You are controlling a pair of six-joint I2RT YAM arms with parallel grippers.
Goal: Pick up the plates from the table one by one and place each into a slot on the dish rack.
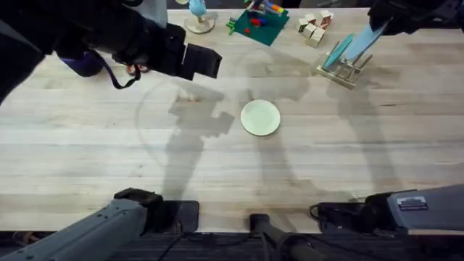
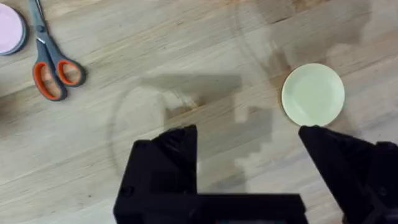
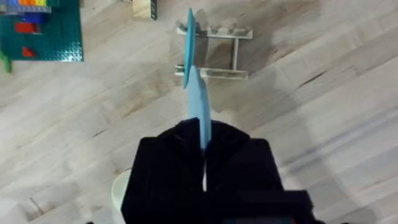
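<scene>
One plate point(image 1: 260, 117) lies flat near the middle of the table point(image 1: 87, 159), well apart from the dish rack point(image 1: 343, 70), which stands toward the far right edge. A second plate point(image 1: 354, 48) stands on edge over the rack, gripped between the fingers of the right gripper point(image 3: 202, 140), with wooden blocks point(image 1: 315, 27) just behind and to the left of the rack. A building-brick board point(image 1: 257, 25) lies left of the blocks, and scissors point(image 2: 51, 62) lie beside a small dish point(image 2: 10, 30) at the far left.
</scene>
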